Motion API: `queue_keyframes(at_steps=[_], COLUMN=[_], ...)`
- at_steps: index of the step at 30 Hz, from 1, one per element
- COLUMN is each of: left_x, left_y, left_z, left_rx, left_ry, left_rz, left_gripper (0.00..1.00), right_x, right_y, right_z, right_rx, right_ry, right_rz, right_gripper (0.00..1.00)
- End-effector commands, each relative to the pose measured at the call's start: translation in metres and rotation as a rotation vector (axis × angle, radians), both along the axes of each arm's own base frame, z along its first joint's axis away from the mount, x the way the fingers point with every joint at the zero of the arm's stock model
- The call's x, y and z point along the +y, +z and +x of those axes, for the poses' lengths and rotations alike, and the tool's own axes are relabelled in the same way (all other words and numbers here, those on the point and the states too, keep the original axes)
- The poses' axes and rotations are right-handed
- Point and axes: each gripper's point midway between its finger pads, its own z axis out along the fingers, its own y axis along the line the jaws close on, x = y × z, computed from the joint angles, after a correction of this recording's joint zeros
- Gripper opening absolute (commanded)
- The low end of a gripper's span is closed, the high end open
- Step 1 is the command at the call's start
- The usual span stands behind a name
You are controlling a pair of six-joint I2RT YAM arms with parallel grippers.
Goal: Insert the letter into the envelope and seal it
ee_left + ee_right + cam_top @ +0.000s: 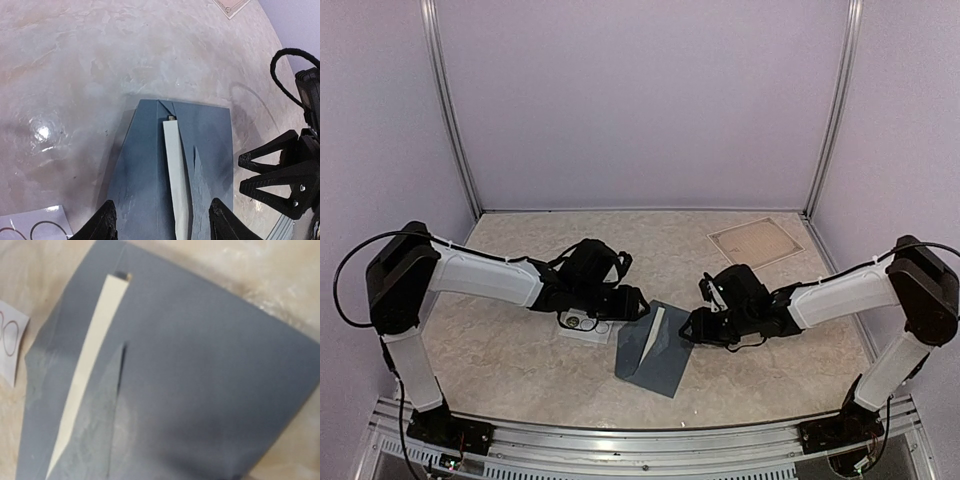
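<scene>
The dark slate blue-grey envelope [653, 352] lies on the table between both arms, its flap side up. A white strip of the letter [658, 326] shows along the opening, the rest is inside. In the left wrist view my left gripper [162, 225] is open, its fingers [104, 222] straddling the envelope [142, 165] just above it, with the letter [176, 170] between them. My right gripper [240, 173] sits at the envelope's right edge with a narrow gap between its fingers. Its own view shows the envelope [200, 370], letter, table and part of a white sticker strip, no fingers.
A small white sticker strip with circles [585, 324] lies left of the envelope under the left wrist; it also shows in the left wrist view [35, 227] and the right wrist view [10, 340]. A tan sheet [757, 241] lies at the back right. Walls enclose the table.
</scene>
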Motion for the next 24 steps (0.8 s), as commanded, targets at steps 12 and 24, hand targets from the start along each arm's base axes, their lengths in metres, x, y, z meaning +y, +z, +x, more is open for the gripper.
queue_keyframes(at_steps=[12,24], left_x=[-0.044,-0.050], left_y=[-0.035,-0.060], left_z=[0.031,0.031], left_rx=[-0.001,0.039], left_ry=[-0.059,-0.073], left_rz=[-0.010,-0.005], left_gripper=[0.36,0.16], right_x=[-0.019,-0.022], right_y=[-0.018,-0.034], right_z=[0.014,0.013], right_rx=[0.007,0.032], right_ry=[-0.080,-0.084], right_rz=[-0.063,-0.086], right_gripper=[0.44,0.43])
